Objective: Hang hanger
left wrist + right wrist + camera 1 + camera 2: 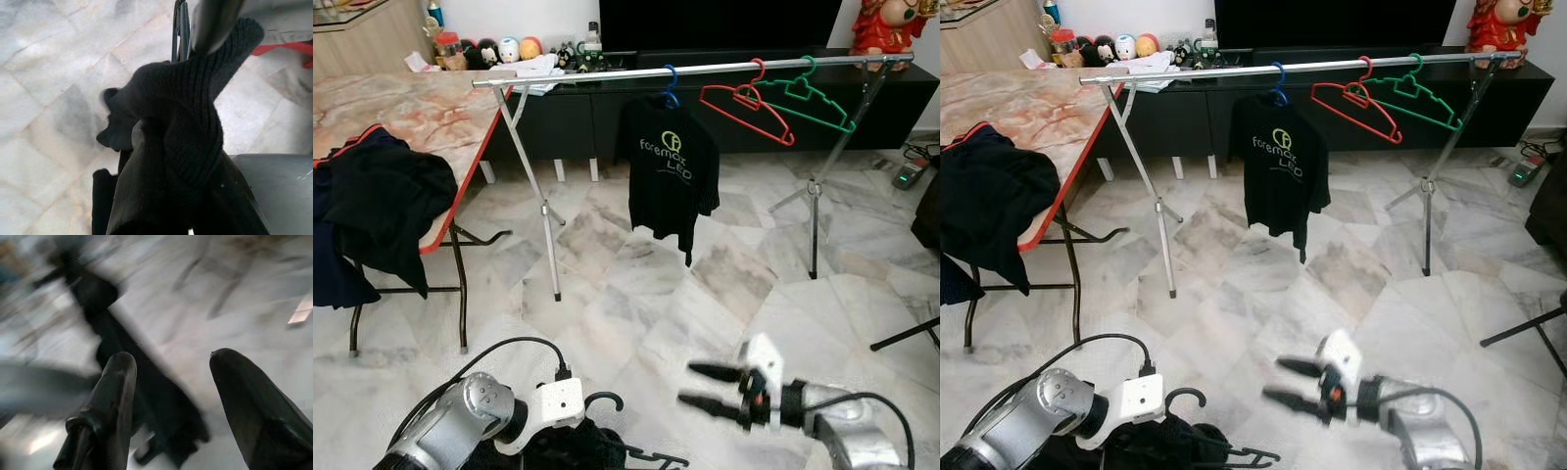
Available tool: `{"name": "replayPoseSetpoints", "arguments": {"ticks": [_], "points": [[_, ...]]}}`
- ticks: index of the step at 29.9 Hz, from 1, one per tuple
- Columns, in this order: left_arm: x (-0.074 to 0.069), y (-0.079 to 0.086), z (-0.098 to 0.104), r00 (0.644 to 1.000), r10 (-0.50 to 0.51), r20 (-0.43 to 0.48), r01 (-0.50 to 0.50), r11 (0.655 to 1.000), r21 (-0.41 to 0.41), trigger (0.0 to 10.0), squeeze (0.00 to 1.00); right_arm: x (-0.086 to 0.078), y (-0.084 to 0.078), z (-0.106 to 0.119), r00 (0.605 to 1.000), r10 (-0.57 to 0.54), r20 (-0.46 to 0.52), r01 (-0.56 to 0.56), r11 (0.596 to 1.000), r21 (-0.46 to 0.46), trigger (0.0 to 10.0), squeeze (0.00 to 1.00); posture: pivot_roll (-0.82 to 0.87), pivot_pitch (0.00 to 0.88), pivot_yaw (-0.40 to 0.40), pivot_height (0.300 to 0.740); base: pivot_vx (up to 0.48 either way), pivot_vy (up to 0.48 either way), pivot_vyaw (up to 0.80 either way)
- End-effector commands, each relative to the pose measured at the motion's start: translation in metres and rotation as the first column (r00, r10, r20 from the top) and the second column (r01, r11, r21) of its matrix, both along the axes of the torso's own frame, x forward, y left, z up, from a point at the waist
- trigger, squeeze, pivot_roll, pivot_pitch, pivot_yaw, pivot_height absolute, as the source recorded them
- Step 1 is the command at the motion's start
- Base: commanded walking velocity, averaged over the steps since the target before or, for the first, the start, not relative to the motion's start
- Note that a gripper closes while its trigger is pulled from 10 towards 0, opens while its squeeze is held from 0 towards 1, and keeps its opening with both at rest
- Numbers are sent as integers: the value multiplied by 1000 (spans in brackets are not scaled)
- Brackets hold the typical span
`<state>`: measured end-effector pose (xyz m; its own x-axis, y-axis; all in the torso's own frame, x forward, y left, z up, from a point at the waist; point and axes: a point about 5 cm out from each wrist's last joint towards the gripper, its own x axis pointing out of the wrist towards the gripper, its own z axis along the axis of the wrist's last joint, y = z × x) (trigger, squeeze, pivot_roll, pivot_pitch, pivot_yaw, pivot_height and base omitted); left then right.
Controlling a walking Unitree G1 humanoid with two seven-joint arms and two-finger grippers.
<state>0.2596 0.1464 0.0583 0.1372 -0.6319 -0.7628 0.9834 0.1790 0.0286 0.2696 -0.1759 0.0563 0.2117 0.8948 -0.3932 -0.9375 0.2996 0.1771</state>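
Low down, black hanger left of parted fingers.

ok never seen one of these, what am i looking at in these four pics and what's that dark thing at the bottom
This is a walking humanoid robot in a home. The two wide pictures come from a pair of cameras on its head, looking down and ahead, so they show the same scene. The other two come from cameras on its wrists, looking along each gripper's black fingers.

Ahead stands a clothes rail with a black T-shirt on a blue hanger, plus an empty red hanger and green hanger. To the left, a table has dark clothes draped over its edge.

The dark thing at the bottom is a dark garment on a black hanger, held by the left gripper. The left wrist view shows its ribbed knit up close. The right gripper is open and empty beside it.
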Motion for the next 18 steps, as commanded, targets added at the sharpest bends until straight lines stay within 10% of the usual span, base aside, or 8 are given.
{"name": "replayPoseSetpoints", "arguments": {"ticks": [1,10,18], "points": [[4,-2,4,999,-36,26,36,999,25,0,0,-8,10,-5,990,137,-18,-137,989,-61,10000,0,-39,86,55,740,0,0,0],[16,-16,16,995,-75,69,73,997,27,0,0,-8,41,-14,967,253,-3,-252,963,-92,10000,0,-12,93,47,740,0,0,0],[19,-18,19,993,-88,82,85,996,34,0,0,-4,37,-22,962,267,61,-245,939,-241,10000,0,-14,100,46,740,0,0,0]]}}
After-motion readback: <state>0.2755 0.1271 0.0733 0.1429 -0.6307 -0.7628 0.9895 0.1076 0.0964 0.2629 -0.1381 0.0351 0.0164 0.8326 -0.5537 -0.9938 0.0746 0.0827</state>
